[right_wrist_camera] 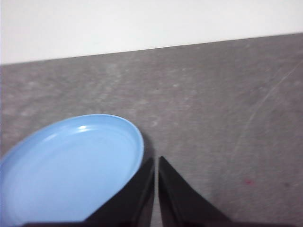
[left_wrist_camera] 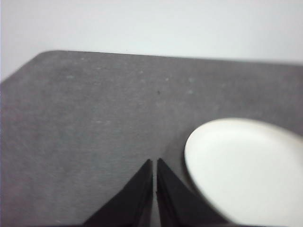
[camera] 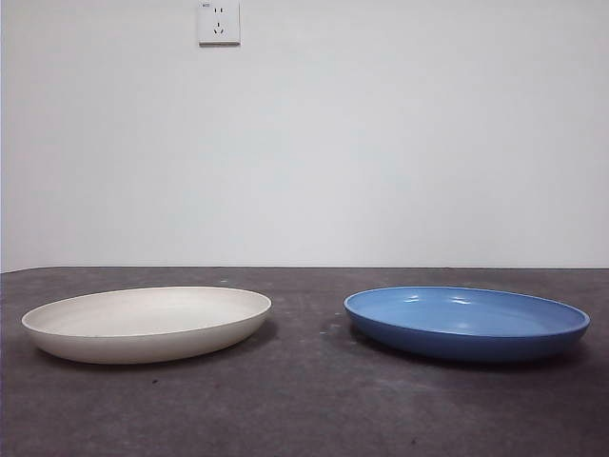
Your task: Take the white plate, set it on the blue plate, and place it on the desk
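Observation:
The white plate [camera: 147, 324] lies flat on the desk [camera: 304, 409] at the left in the front view. The blue plate [camera: 466, 322] lies flat at the right, apart from it. Neither arm shows in the front view. In the left wrist view my left gripper [left_wrist_camera: 155, 163] is shut and empty, held above the desk [left_wrist_camera: 94, 118] beside the white plate's [left_wrist_camera: 246, 170] rim. In the right wrist view my right gripper [right_wrist_camera: 156, 161] is shut and empty, above the desk [right_wrist_camera: 227, 104] just beside the blue plate's [right_wrist_camera: 71, 165] rim.
A white wall with a power socket [camera: 219, 22] stands behind the desk's far edge. A strip of bare desk separates the two plates.

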